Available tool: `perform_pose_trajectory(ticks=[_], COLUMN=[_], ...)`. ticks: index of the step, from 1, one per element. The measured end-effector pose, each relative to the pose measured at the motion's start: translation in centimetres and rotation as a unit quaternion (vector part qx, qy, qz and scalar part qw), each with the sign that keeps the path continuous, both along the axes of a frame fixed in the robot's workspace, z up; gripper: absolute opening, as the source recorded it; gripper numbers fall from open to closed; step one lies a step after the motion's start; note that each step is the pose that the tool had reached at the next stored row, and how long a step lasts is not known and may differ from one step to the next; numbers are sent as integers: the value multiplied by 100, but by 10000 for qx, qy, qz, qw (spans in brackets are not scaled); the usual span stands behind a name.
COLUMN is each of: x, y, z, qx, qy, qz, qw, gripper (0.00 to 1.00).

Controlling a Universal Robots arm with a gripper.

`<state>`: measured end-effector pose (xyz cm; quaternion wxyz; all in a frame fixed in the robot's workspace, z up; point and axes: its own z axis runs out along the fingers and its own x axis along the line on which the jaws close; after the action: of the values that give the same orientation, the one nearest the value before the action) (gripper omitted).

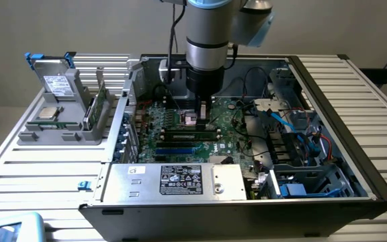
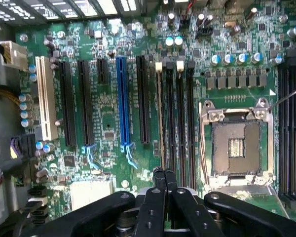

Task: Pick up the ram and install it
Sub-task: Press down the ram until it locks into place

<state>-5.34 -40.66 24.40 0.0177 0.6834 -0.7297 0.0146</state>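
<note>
- here, the black two-fingered end effector [image 2: 164, 178] is seen lowered into the open black desktop computer case [image 1: 355, 166], over the green motherboard [image 2: 108, 123] beside the empty square silver processor socket [image 2: 237, 143].
- its jaws are clenched, and in the wrist view a thin edge, judged to be the ram [image 2: 160, 133], a long narrow green circuit-board stick, is seen running away from the fingertips along the first of the black memory slots [image 2: 180, 123].
- the stick appears to stand edge-on in its slot and parallel to the other slots, not held by the closed jaws; whether it is fully seated cannot be told.
- in the exterior view the end effector [image 1: 203, 120] stands upright just above the dark memory slots [image 1: 190, 135], so that any push would be square to the board.
- a grey plastic parts holder [image 1: 62, 118] rests on the slatted white counter [image 1: 39, 171] at the exterior view's left, keeping a taller green expansion card [image 1: 98, 108] and a square silver processor chip [image 1: 48, 113] well apart from the case.
</note>
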Motion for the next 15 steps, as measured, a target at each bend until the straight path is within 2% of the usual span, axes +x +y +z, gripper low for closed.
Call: perform_pose_trajectory(ticks=[4,15], x=[-131,-195], y=[0,0], z=[-8,-58], qx=[1,11], qy=[-7,-7], qz=[1,198], qw=[10000,9998], gripper=[11,11])
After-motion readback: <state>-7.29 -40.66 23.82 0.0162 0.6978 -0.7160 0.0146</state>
